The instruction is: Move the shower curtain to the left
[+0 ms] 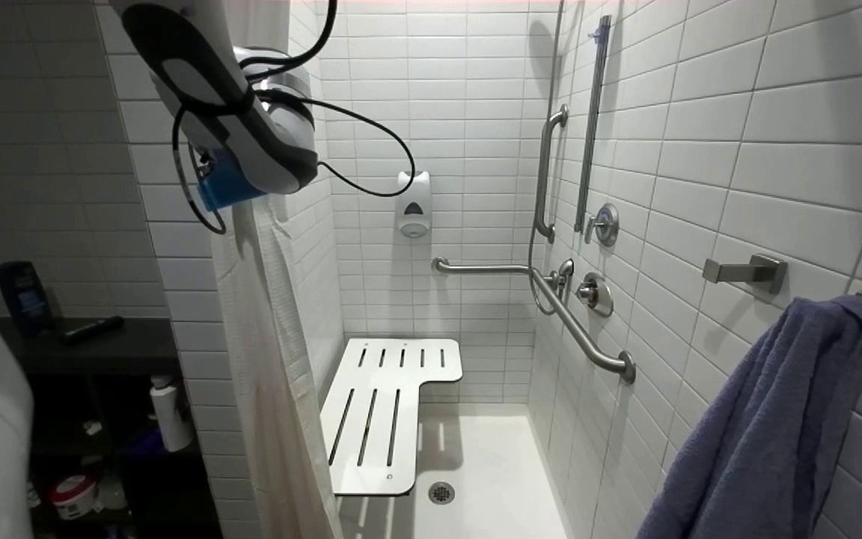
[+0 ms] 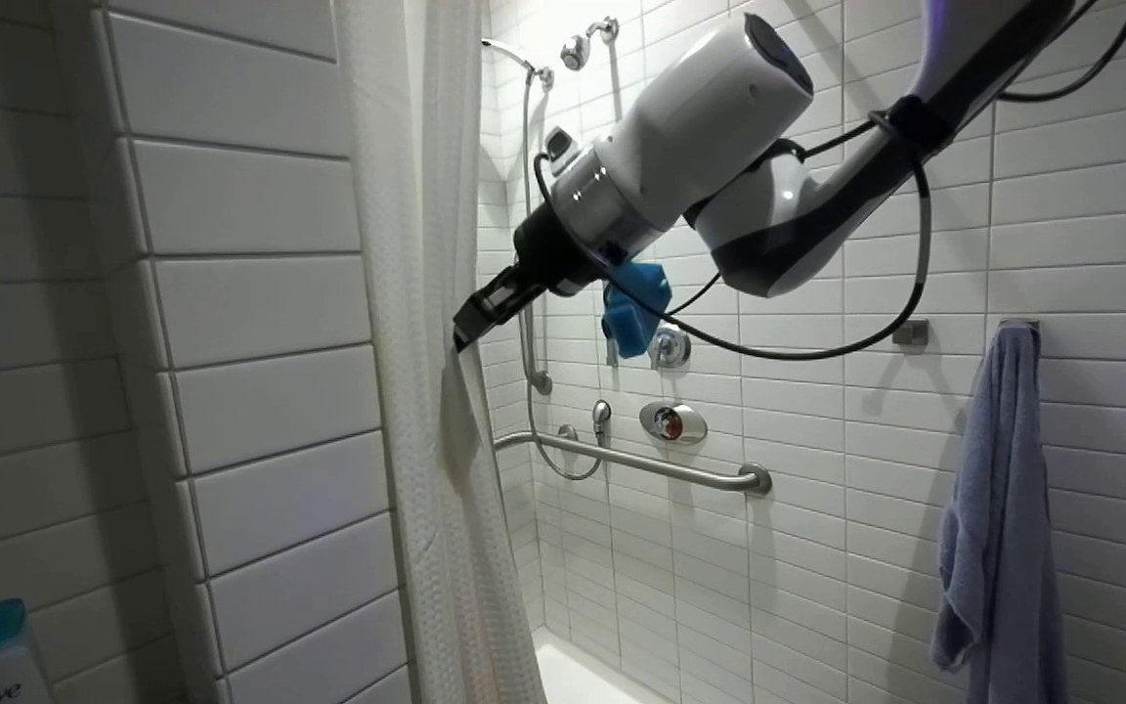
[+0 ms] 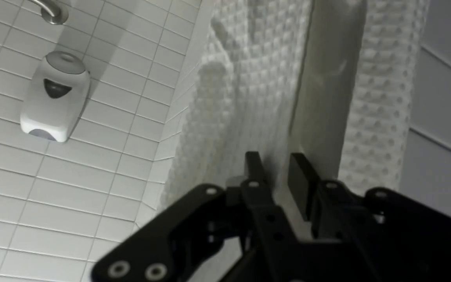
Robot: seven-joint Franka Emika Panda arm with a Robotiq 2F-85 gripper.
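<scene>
The shower curtain point(image 1: 270, 374) hangs in long vertical folds at the left side of the shower opening, bunched beside the tiled wall end. In an exterior view, my gripper point(image 2: 470, 328) reaches down from the right, its tips at the inner edge of the off-white curtain point(image 2: 397, 293). Up close in the wrist view, the gripper point(image 3: 275, 166) has a narrow gap between its fingers, and the waffle-textured curtain point(image 3: 264, 74) lies beyond them. No cloth is visibly pinched; whether a finger touches a fold, I cannot tell. The arm hides the gripper in an exterior view.
A white slatted seat point(image 1: 375, 419) sits behind the curtain. Metal grab bars point(image 1: 581, 329) run along the right wall, and a bluish-purple towel point(image 1: 775, 419) hangs there. A soap dispenser point(image 3: 57, 96) is on the back wall. A dark shelf point(image 1: 87, 344) holds bottles at left.
</scene>
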